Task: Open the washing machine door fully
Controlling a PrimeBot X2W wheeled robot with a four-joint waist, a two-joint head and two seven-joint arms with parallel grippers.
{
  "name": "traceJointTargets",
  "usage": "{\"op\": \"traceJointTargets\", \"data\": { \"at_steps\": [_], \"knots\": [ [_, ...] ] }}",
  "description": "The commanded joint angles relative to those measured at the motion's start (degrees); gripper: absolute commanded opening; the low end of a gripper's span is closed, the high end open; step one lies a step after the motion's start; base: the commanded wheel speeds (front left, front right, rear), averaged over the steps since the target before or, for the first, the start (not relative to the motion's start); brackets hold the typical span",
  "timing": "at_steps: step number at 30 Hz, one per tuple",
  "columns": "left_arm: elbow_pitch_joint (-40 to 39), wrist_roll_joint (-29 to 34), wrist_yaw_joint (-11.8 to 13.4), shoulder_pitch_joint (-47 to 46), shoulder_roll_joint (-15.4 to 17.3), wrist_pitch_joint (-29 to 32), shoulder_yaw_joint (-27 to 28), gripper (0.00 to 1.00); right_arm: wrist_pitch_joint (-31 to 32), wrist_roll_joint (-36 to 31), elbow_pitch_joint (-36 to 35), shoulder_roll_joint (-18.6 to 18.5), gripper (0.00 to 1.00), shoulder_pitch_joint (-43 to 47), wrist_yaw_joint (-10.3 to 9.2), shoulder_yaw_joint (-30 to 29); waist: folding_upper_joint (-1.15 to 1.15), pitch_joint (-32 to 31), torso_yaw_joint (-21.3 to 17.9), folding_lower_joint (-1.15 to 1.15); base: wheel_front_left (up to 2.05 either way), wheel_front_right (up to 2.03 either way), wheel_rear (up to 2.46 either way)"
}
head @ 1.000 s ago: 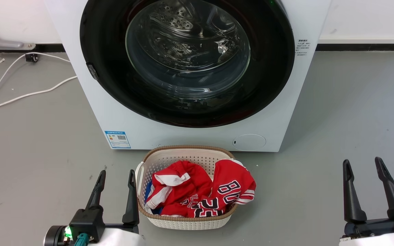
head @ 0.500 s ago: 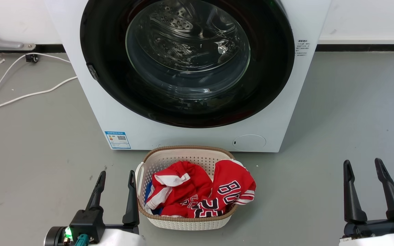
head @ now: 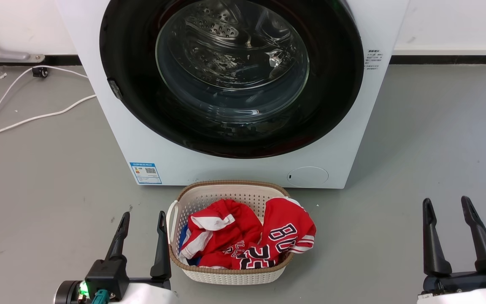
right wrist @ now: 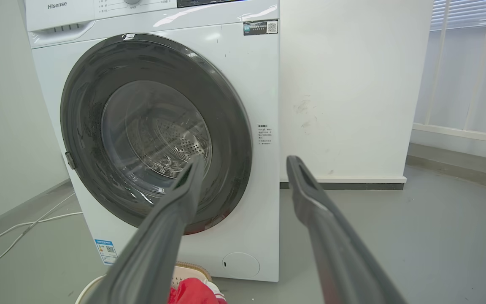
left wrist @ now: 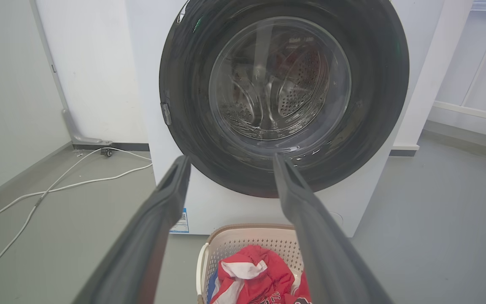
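**Item 1: washing machine** (head: 234,169). White front-loader standing on a grey floor (head: 416,139) against a white wall. A blue label sticker (head: 145,172) sits at its lower left corner and a round cover (head: 307,175) at its lower right.

**Item 2: washing machine door** (head: 133,105). Glossy black disc with a clear glass bowl at its centre, through which the perforated drum shows. It lies flush against the machine front. A small grey latch tab (head: 114,88) sits on its left edge.

**Item 3: left hand** (head: 144,213). The fingers are spread with a clear gap and hold nothing. It is low in the head view, just left of the basket. The door is ahead of it and to its right, well apart, with nothing touching. In the left wrist view both fingertips point at the door's lower rim.

**Item 4: right hand** (head: 446,199). It is spread wide and empty, above bare floor and well to the right of the basket. The door is ahead and to its left, well apart. In the right wrist view the left fingertip overlaps the door's lower right part and the other points at the wall.

**Item 5: laundry basket** (head: 226,184). Cream perforated plastic with a brown woven rim, on the floor just in front of the machine and between the two hands. It holds red jerseys (head: 247,236) with white trim.

**Item 6: white cable** (head: 36,116). It trails across the floor left of the machine.
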Motion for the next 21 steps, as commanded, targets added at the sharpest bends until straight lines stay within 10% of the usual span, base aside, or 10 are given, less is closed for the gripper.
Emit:
{"op": "traceJointTargets", "data": {
  "at_steps": [1, 2, 3, 8, 21],
  "knots": [
    [0.17, -0.16, 0.27, 0.59, -0.11, -0.16, 0.07, 1.00, -0.14, -0.19, 0.16, 0.05, 0.82, 0.49, -0.02, 0.10, 0.00, 0.00, -0.02, 0.00, 0.00, 0.00, 0.00],
    [0.18, -0.19, 0.29, 0.59, -0.11, -0.16, 0.08, 1.00, -0.14, -0.28, 0.25, 0.05, 0.11, 0.50, -0.02, 0.13, 0.00, 0.00, -0.03, 0.00, 0.00, 0.00, 0.00],
    [0.20, -0.20, 0.32, 0.58, -0.11, -0.16, 0.07, 1.00, -0.14, -0.29, 0.27, 0.05, 0.00, 0.48, -0.02, 0.11, 0.00, -0.01, -0.03, 0.00, 0.00, 0.00, 0.00],
    [0.23, -0.21, 0.33, 0.61, -0.11, -0.16, 0.06, 1.00, -0.14, 6.67, 1.14, 0.05, 0.00, 0.32, -0.01, -0.54, 0.00, -0.10, -0.09, 0.00, 0.00, 0.00, 0.00],
    [0.47, -0.09, 0.03, 0.70, -0.09, -0.16, 0.15, 1.00, -0.13, 58.18, 8.06, 0.03, 0.00, -1.28, -0.01, 0.62, 0.00, -0.41, -0.15, 0.00, 0.00, 0.00, 0.00]
  ]
}}
